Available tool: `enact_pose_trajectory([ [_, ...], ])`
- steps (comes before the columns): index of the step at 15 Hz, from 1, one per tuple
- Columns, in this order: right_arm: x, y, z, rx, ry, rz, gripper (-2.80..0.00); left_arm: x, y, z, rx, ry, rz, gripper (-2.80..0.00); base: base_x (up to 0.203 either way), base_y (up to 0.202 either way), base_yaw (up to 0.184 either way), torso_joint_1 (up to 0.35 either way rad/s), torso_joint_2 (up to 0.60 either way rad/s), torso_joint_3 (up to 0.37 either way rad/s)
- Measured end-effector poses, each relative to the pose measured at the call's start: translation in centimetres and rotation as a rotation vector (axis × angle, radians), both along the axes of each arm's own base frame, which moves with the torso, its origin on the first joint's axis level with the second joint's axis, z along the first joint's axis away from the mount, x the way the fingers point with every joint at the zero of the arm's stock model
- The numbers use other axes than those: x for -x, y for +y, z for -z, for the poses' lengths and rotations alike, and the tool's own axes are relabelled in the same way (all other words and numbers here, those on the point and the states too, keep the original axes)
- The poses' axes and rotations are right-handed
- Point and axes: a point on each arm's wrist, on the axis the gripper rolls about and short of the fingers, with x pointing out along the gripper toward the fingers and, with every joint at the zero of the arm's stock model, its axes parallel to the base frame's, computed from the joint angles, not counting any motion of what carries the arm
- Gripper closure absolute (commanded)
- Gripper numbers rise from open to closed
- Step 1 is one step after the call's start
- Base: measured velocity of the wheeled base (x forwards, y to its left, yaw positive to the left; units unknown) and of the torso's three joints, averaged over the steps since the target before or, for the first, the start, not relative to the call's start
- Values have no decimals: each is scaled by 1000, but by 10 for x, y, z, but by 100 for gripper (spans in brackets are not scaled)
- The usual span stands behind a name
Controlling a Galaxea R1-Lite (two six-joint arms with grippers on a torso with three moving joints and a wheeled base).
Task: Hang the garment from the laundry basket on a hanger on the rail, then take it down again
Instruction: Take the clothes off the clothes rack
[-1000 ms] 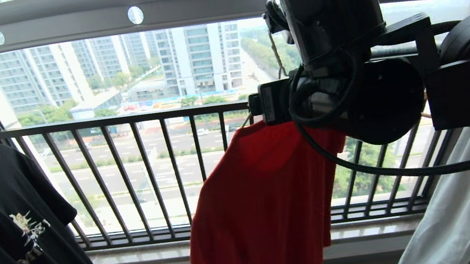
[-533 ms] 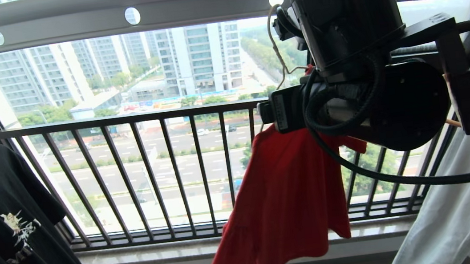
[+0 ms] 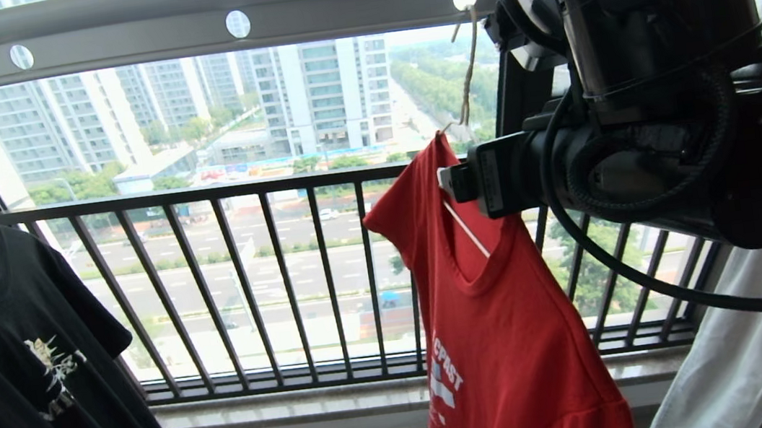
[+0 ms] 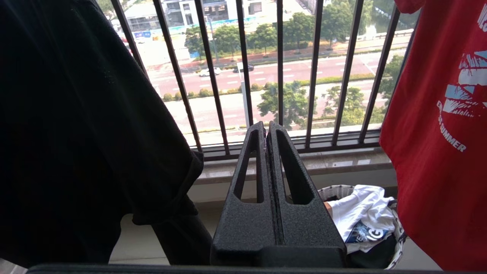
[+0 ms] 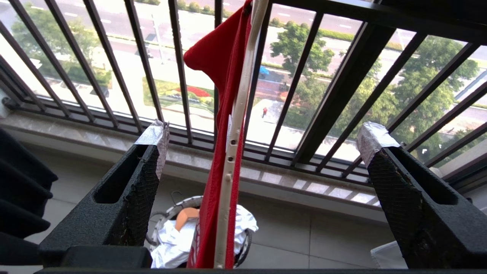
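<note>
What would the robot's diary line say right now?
shirt: on hanger | hanger: hooked in rail | right gripper: open around hanger | left gripper: shut, idle

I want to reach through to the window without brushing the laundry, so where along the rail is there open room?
Open stretch: between the black T-shirt and the red garment, only balcony railing behind. Crowded from there on: right gripper, white garment.

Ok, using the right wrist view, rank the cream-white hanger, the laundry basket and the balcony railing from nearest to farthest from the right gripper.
1. The cream-white hanger, carrying the red T-shirt, runs between the open fingers of the right gripper.
2. The balcony railing, ahead past the fingertips.
3. The laundry basket, down on the floor below.

Railing against basket is close; that order is tentative.
</note>
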Motion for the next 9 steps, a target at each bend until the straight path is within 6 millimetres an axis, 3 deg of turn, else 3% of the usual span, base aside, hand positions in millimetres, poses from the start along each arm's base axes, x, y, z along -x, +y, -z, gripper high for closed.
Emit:
enact_pose_trajectory([
  [5,-43,25,10,-2,-77,-210,-280,0,0,0,0,0,0,0,0,0,0,0,0,0],
  [9,-52,31,13,-1,-77,-212,-280,0,0,0,0,0,0,0,0,0,0,0,0,0],
])
